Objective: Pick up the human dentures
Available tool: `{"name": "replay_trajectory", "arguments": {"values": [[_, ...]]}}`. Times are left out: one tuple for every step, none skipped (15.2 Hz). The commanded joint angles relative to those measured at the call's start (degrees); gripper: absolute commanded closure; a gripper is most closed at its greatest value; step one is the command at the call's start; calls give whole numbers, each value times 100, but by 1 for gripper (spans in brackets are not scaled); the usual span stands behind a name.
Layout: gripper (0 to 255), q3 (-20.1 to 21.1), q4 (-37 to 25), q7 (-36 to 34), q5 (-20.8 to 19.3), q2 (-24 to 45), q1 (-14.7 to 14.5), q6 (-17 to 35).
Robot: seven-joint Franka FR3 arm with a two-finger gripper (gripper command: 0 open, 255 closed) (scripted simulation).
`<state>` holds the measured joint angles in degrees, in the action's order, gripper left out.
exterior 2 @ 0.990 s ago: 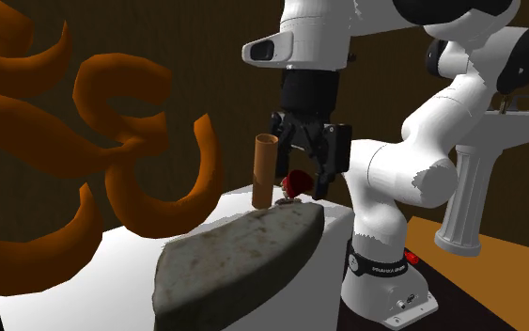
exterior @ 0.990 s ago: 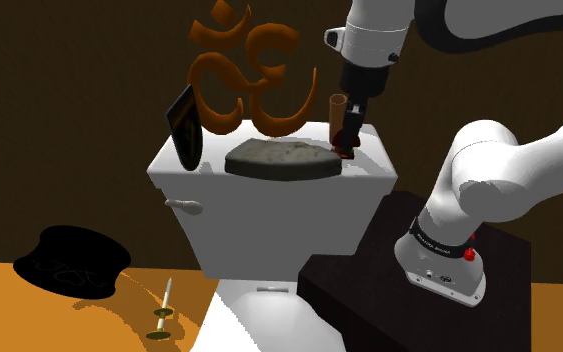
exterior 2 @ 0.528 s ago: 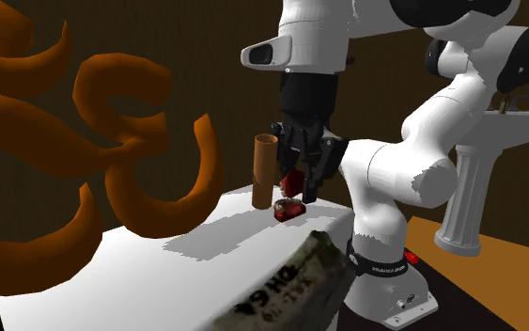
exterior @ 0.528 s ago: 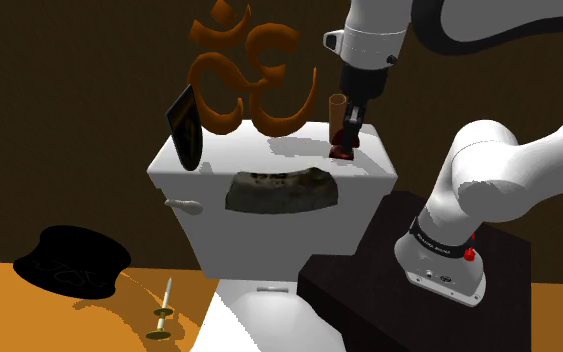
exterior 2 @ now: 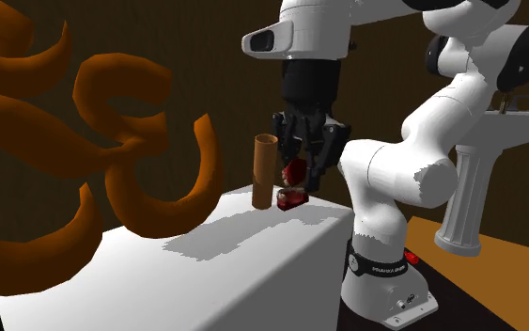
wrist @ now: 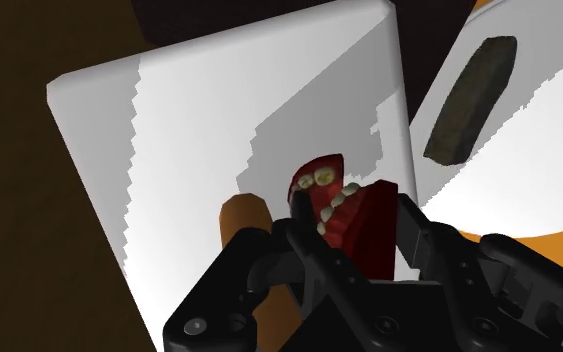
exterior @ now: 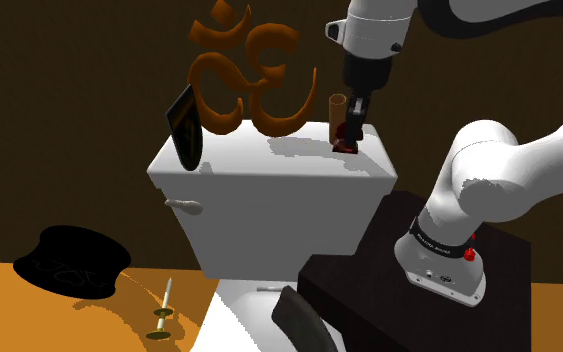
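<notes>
Dentures (wrist: 341,208), red-gummed with pale yellowish teeth, sit pinched in my claw (exterior 2: 302,179) — both black fingers press against their sides. I hold them low over the white toilet tank (exterior: 269,205), at the end of its lid nearest my stand; whether they touch the lid I cannot tell. A brown tube (exterior 2: 266,171) stands upright on the tank just beside my catch. A big orange curly ornament (exterior: 249,75) rises behind the tank's middle, and a black slab (exterior: 186,127) leans tilted at the tank's far end. A grey stone (wrist: 472,98) lies below the tank's front — down on the white bowl.
</notes>
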<state>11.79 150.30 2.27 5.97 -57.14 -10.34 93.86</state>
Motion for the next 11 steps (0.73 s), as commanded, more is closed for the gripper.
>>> {"name": "replay_trajectory", "arguments": {"values": [[255,-19,-193,0,-22,33,13,-163],[255,-29,-279,3,-32,52,20,-230],[255,-39,-365,5,-43,71,27,-297],[255,-49,-452,7,-53,92,33,-363],[255,-58,-540,9,-63,113,40,-429],[255,-67,-628,11,-73,136,46,-495],[255,-76,-717,13,-82,160,53,-560],[255,-84,-807,15,-92,185,59,-625],[255,-93,-898,17,-101,210,65,-690],[255,-94,-911,17,-103,214,66,-700],[255,-94,-911,17,-103,214,66,-700]]}}
